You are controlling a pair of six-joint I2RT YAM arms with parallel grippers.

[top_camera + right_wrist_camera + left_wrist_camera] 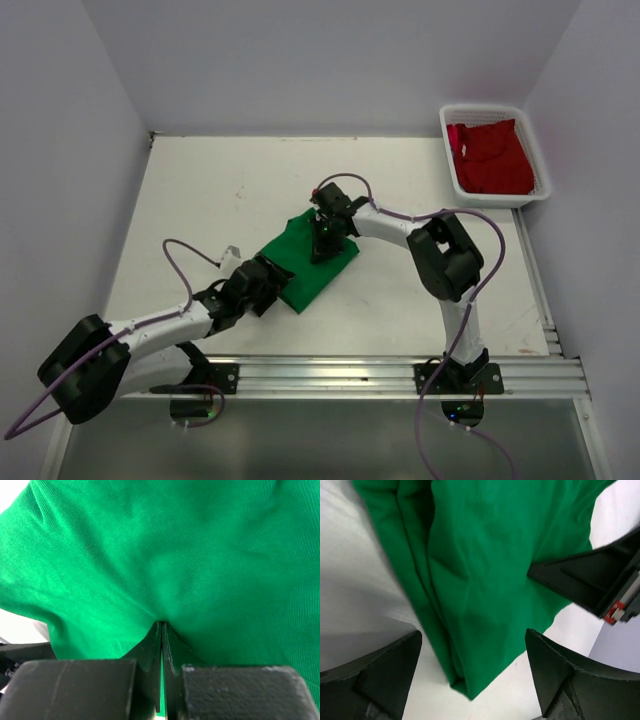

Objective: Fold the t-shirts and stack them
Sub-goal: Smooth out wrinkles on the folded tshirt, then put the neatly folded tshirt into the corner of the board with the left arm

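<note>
The bright green t-shirt (312, 272) lies folded into a small block at the table's middle. It also crosses the left wrist view (485, 580) and fills the right wrist view (175, 545). My left gripper (268, 284) is open, its fingers either side of the shirt's near-left corner (472, 680). My right gripper (322, 245) is shut, tips down on the shirt's top, and the cloth puckers at the tips (161, 626). The red t-shirt (492, 158) lies crumpled in the white mesh basket (497, 108) at the back right.
Walls close the left, back and right sides. A metal rail (400, 375) runs along the near edge by the arm bases. The right arm's finger (585, 580) shows beyond the shirt in the left wrist view.
</note>
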